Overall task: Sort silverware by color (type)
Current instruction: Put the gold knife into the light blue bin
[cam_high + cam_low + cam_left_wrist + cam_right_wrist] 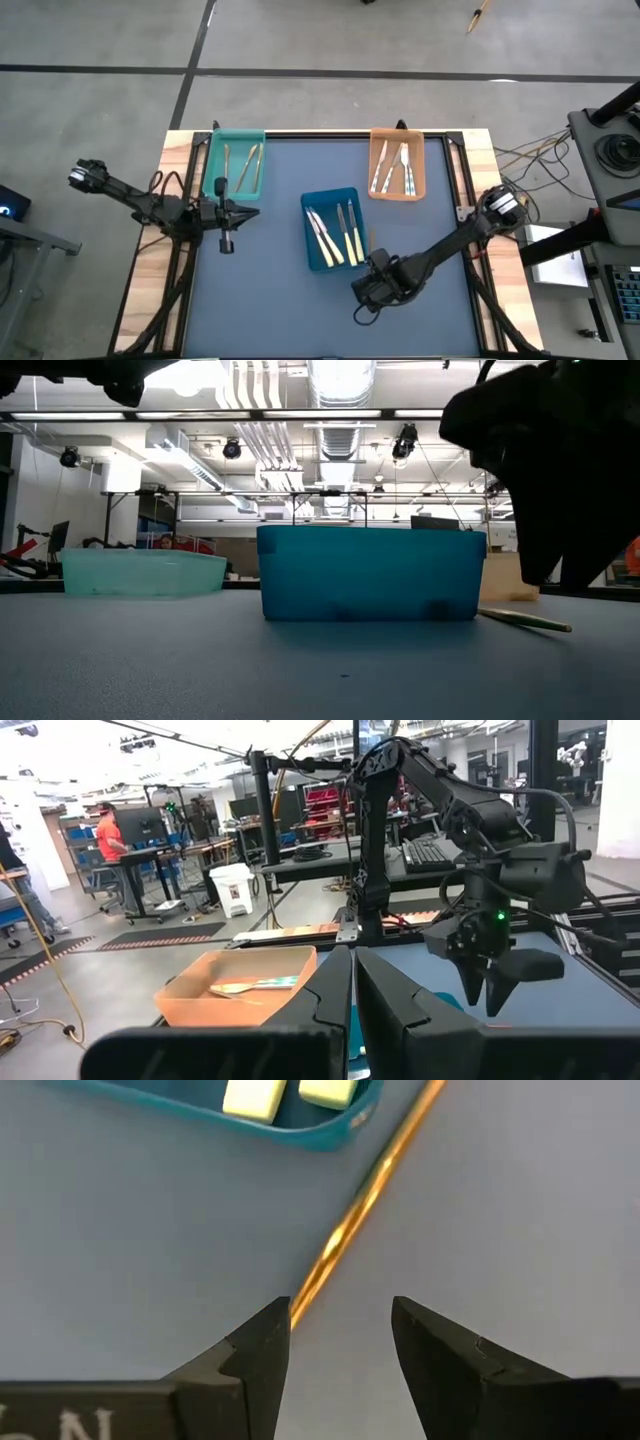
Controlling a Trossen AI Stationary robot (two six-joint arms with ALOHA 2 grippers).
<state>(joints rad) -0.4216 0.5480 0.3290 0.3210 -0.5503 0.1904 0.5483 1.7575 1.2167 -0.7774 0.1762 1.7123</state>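
Right gripper [335, 1342]: I see its fingers spread apart, hovering low over the mat just beside the blue tray's [312, 200] near right corner; nothing is between them.
Gold-handled utensil [365, 1198]: lies flat on the mat, alongside the blue tray's right edge; its near end reaches the tip of one open finger; I cannot tell whether they touch. In the low view it shows as a thin stick [525, 620] on the table to the tray's right.
Left gripper [227, 211]: I read the fingers as pressed together, empty, parked over the mat near the teal tray [215, 150].
Blue tray contents: cream-yellow-handled pieces [335, 232], lying roughly side by side.
Teal tray contents: a few gold-tan pieces [248, 167].
Orange tray [378, 140]: at the far right of the mat, holding pale-handled pieces [396, 168].
Background: a person [108, 838] in an orange top stands in the room beyond, seen from the left wrist.
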